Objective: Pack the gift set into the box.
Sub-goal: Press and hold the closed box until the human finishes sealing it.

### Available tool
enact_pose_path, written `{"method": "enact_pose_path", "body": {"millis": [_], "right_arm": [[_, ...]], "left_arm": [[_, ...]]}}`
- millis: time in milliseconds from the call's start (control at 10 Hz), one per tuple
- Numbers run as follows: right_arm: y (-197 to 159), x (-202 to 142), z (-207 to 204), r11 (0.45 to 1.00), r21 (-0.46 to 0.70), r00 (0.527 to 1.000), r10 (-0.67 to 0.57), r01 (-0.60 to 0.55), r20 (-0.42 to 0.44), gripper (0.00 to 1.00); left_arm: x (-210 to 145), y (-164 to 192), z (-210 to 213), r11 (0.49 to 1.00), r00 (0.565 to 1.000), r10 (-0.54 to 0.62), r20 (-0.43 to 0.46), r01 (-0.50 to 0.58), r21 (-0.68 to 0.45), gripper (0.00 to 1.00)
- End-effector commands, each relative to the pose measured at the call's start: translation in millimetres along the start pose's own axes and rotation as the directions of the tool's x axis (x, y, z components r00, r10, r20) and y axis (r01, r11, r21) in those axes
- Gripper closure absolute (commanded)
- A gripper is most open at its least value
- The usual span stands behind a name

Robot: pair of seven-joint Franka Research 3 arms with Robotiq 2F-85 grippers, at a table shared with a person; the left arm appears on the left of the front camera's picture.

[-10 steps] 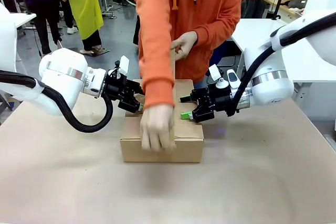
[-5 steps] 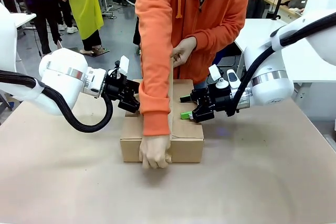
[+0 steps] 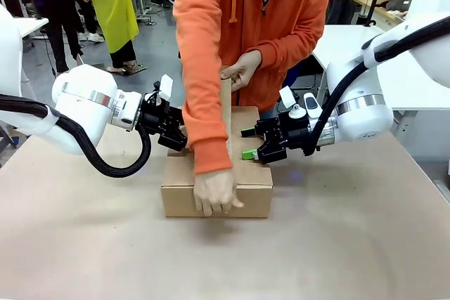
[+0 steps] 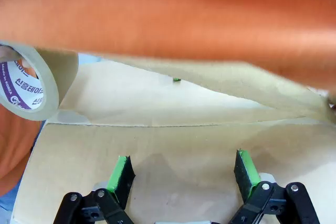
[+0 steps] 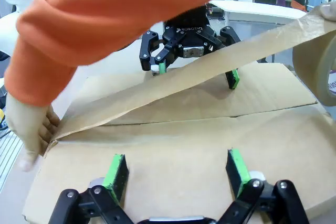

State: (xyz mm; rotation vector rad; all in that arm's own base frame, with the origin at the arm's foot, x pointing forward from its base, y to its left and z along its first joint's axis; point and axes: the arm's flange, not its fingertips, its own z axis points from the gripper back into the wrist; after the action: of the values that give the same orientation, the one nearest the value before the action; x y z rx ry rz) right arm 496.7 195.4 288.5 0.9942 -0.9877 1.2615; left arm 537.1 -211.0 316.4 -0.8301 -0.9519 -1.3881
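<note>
Front view: the large brown corrugated cardboard box [image 3: 216, 173] sits mid-surface on the smooth beige surface [image 3: 337, 244], its plain flaps folded shut and flat. A person in an orange hooded top leans over it from the far side, one hand [image 3: 215, 192] pressed on the box's near edge, the other hand [image 3: 241, 69] raised above the far edge. Between them runs a long strip of matte brown packing tape [image 3: 226, 114], taut along the flap seam.

The left gripper [image 3: 184, 133] rests on the box's left top edge, the right gripper [image 3: 247, 147] on its right top edge, facing each other across the lid. In the left wrist view, the left gripper [image 4: 184, 174] has its green pads spread wide, both tips down on the cardboard flap, clasping nothing; the cream roll of tape [image 4: 32, 85] with purple print sits at the picture's left. In the right wrist view, the right gripper [image 5: 177, 169] is likewise spread wide with its tips pressing the flap.

Compared with half a second ago, the near hand has slid slightly right along the front edge and the fingers have splayed; both arms look unmoved.
</note>
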Motion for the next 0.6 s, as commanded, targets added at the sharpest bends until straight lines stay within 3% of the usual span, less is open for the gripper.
{"method": "enact_pose_path", "body": {"millis": [0,500], "right_arm": [[1.0,-1.4,-2.5,1.0,-0.001,1.0,0.002,-0.002,-0.009,0.0],[1.0,-1.4,-2.5,1.0,-0.001,1.0,0.002,-0.002,-0.009,0.0]], "left_arm": [[-3.7,-1.1,-0.5,1.0,1.0,-0.005,-0.003,0.005,-0.001,0.0],[-3.7,-1.1,-0.5,1.0,1.0,-0.005,-0.003,0.005,-0.001,0.0]]}}
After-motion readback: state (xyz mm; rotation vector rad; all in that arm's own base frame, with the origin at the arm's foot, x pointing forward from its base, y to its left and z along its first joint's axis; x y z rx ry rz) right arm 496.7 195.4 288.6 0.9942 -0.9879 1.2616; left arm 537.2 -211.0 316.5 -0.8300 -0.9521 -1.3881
